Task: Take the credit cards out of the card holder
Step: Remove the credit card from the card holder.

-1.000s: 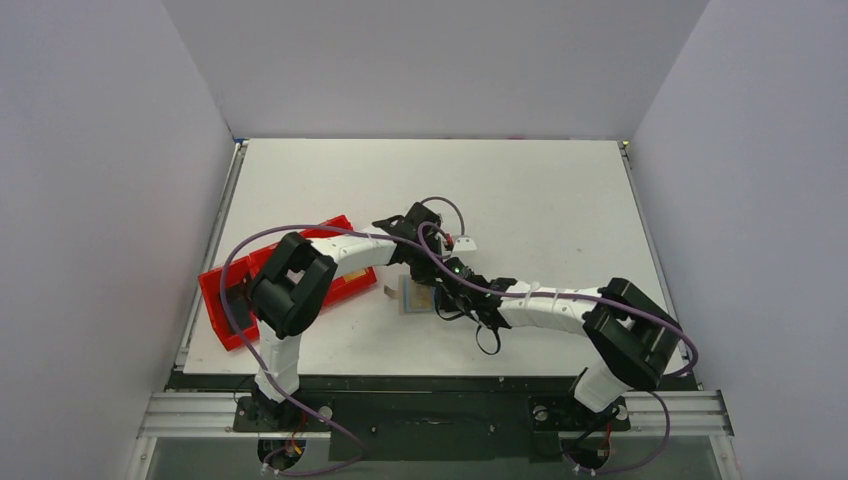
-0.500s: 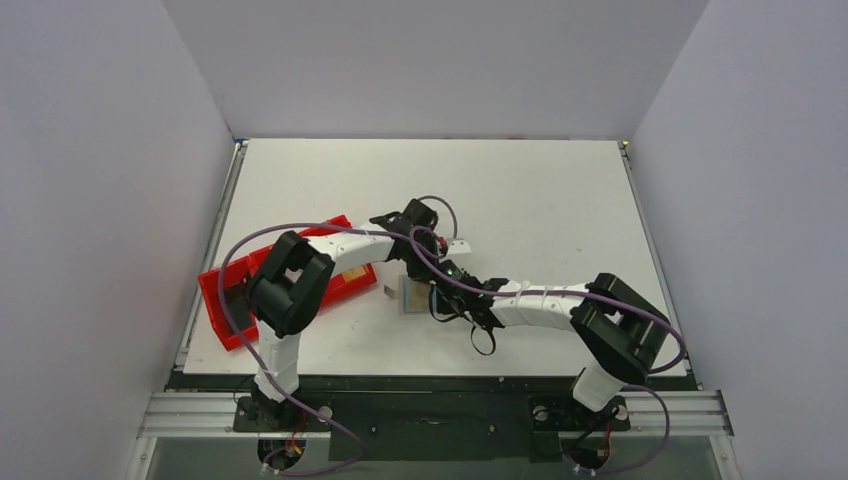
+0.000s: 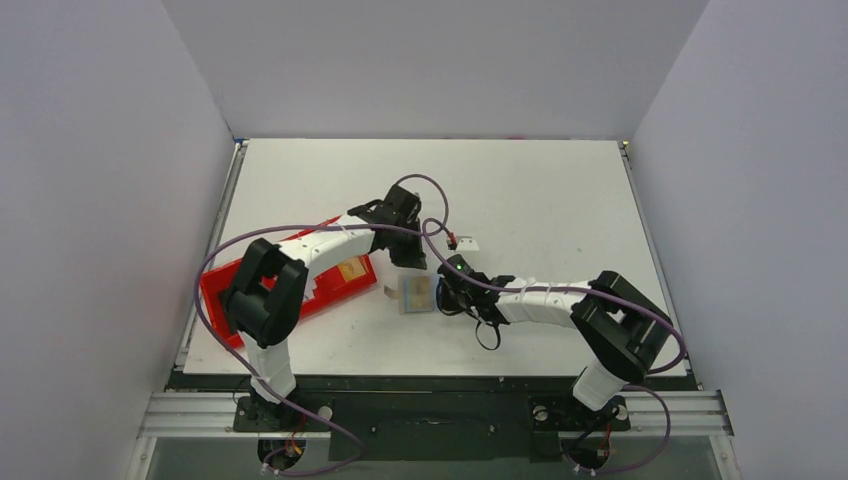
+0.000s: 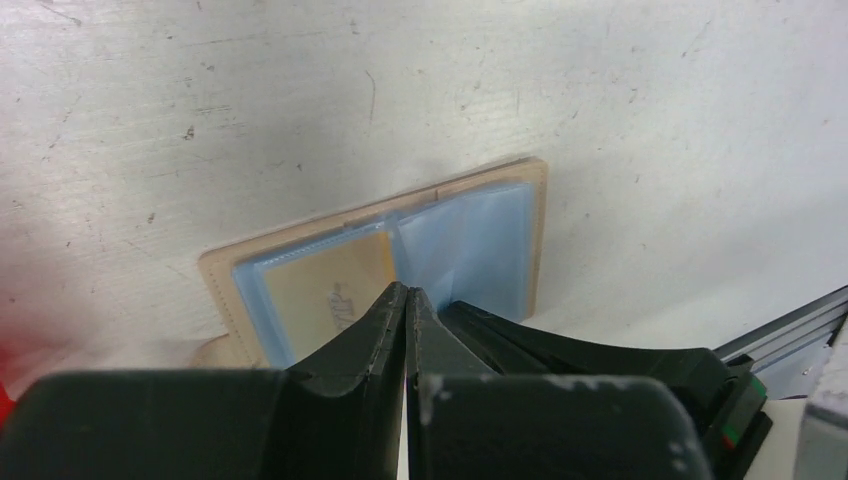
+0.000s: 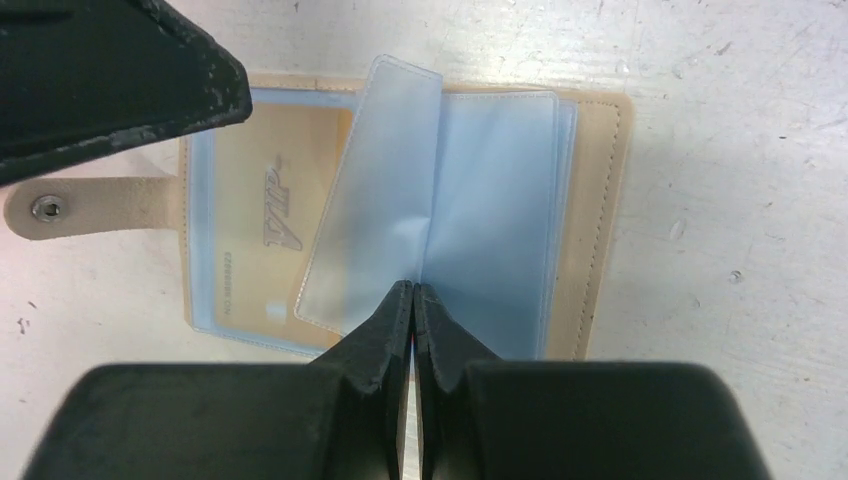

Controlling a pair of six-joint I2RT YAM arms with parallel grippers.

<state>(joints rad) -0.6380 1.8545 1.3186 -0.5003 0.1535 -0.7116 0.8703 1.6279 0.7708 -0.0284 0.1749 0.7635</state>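
The card holder [image 3: 415,294] lies open on the table. It is a tan wallet with clear bluish sleeves, not metal. A tan-gold card [image 5: 262,222] sits in its left sleeve, also seen in the left wrist view [image 4: 322,290]. One clear sleeve page [image 5: 375,190] stands half lifted. My right gripper [image 5: 412,288] is shut, its tips at the fold of the sleeves [image 3: 441,297]. My left gripper [image 4: 407,292] is shut and empty, above the holder's far side [image 3: 409,251]. No pale bluish-white card shows.
A red tray [image 3: 222,300] lies left of the holder, partly under the left arm, with a small orange-yellow piece [image 3: 350,270] in it. A small white piece behind the right gripper is part of that gripper. The left fingers [image 5: 120,70] reach into the right wrist view.
The left arm has swung back and left, lifting its gripper off the holder. The right gripper has dropped a little and closed over the holder.
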